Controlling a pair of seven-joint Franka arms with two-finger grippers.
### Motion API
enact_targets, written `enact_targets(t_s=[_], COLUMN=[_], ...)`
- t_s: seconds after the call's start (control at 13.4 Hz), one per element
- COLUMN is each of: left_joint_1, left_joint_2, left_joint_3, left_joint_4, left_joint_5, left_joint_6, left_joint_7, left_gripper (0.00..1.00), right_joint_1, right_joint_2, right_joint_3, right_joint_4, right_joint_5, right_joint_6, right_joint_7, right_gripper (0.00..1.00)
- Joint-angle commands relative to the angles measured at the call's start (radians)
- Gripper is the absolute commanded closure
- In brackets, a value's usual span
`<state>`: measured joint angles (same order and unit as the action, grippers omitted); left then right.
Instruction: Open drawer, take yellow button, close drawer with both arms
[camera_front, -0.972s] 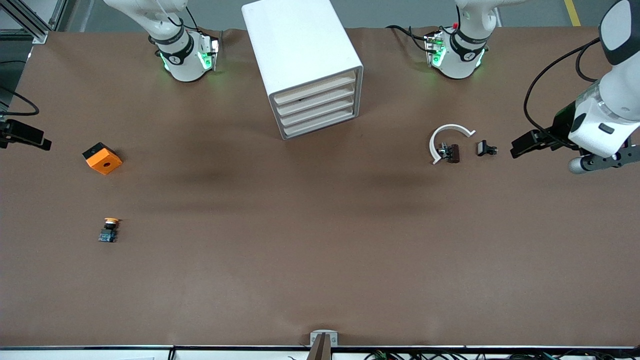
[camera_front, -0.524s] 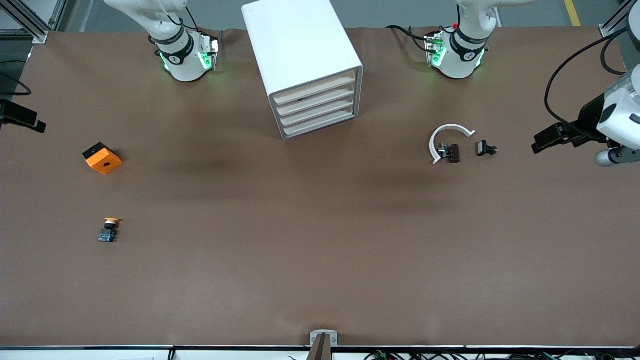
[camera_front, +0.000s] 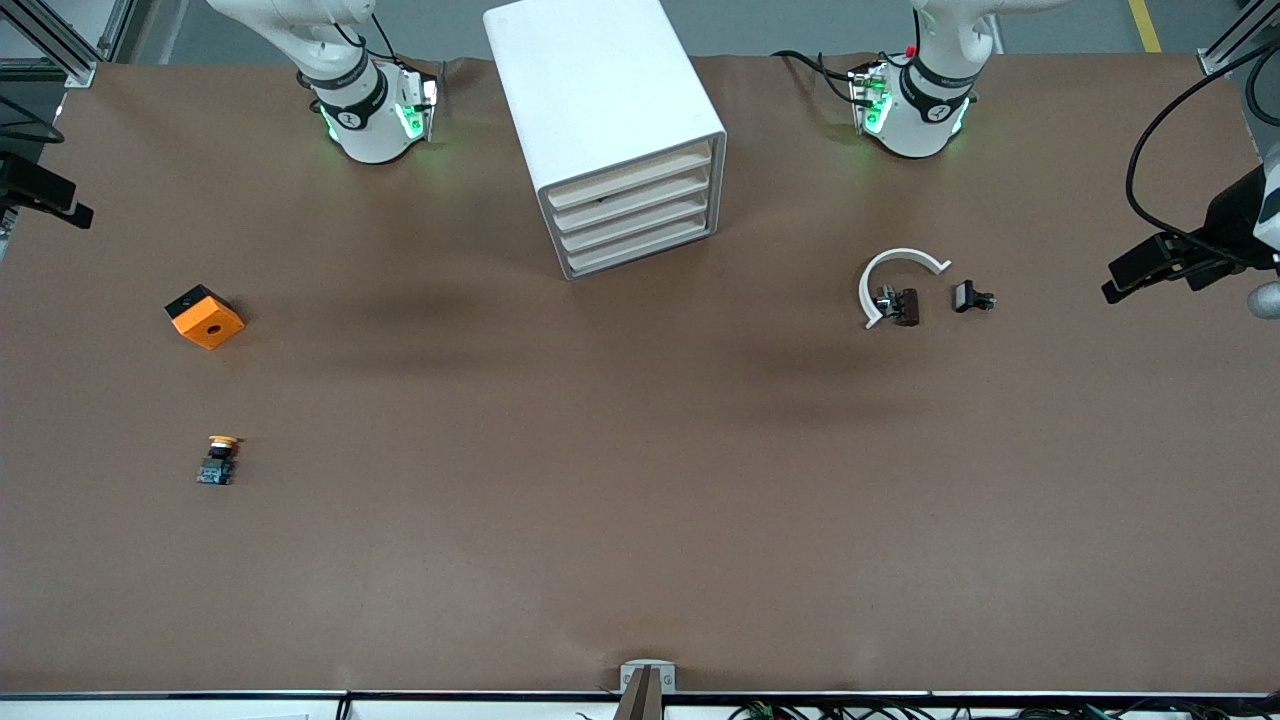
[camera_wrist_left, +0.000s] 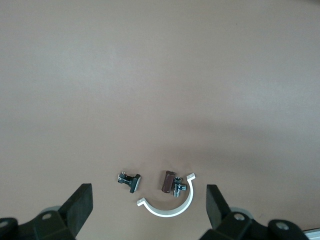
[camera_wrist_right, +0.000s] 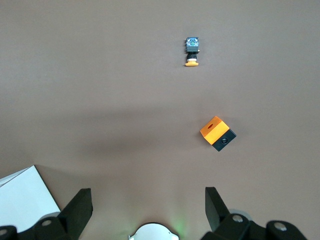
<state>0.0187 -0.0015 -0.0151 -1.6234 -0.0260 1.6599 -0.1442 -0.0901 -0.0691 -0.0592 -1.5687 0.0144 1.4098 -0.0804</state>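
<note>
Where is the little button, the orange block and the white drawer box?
button (camera_front: 218, 460), front view, on its black body
orange block (camera_front: 205, 318), front view, on its orange top face
drawer box (camera_front: 590, 85), front view, on its white top

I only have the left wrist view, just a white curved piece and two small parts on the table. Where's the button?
Observer: The button lies on the table toward the right arm's end, nearer the front camera than the orange block.
Operator: Any drawer open?
Observer: No. All four drawers of the white cabinet look pushed in.
Operator: And the end effectors?
Observer: The right end effector hangs open and empty over the table edge at its own arm's end. Your left end effector is open at the other end.
</note>
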Motion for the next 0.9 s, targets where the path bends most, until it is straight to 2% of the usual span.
enact_targets(t_s=[0.0,0.37,0.82], left_joint_1=[0.003,0.003,0.003], left_joint_2=[-0.006,-0.018,-0.018], left_joint_3=[0.001,0.0,-0.003], left_joint_4=[0.011,0.028,0.039], left_joint_5=[0.018,0.018,0.014], left_joint_6=[-0.025,-0.103,-0.109], left_joint_7=[0.044,0.06,0.074], left_gripper=[0.0,0.0,0.0], right_joint_1=[0.029,0.044,0.017], right_joint_2=[-0.089,-0.092,-0.098], right_joint_3=[-0.005,-0.007,-0.005], right_joint_4=[-0.113,-0.119,-0.128], right_joint_5=[-0.002,-0.002,-0.002], right_joint_6=[0.043,0.043,0.051], right_joint_7=[0.03,0.088,0.009], right_gripper=[0.0,0.0,0.0])
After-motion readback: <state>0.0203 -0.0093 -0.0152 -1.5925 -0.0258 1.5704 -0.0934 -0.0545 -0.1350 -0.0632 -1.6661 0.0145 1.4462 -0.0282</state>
